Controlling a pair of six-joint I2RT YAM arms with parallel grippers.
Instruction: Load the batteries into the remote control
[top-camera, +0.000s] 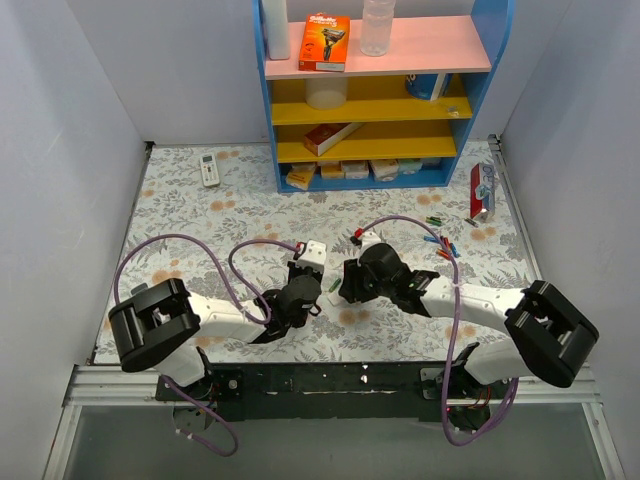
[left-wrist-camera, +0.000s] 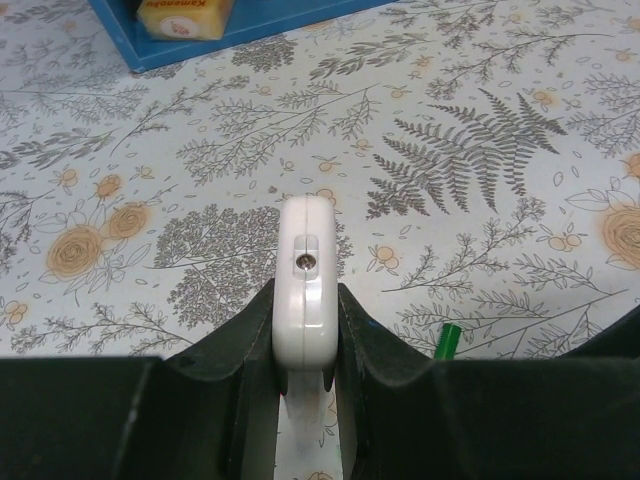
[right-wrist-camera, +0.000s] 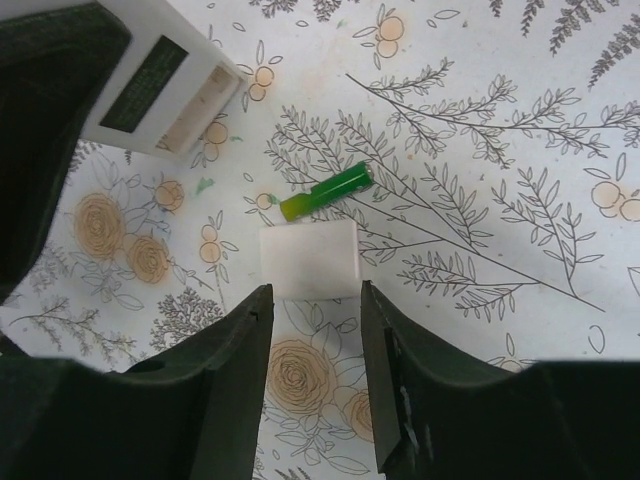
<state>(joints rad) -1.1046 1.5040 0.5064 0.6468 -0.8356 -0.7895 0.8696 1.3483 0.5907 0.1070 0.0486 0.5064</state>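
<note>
Bright, even light falls from above on the table (top-camera: 180, 215) you are working at, leaving only soft, faint shadows toward its near edge. No strong glare shows anywhere. The overhead view is sharp throughout. In both wrist views the floral surface is crisp, while the near fingers (left-wrist-camera: 215, 385) read as dark masses with little detail and slightly soft edges.

In my left wrist view the remote control (left-wrist-camera: 306, 290) is hidden at its lower end between my fingers (left-wrist-camera: 232, 345); a green battery (left-wrist-camera: 448, 341) at lower right is half covered. In my right wrist view the remote control (right-wrist-camera: 180, 90) runs off the upper left.
</note>
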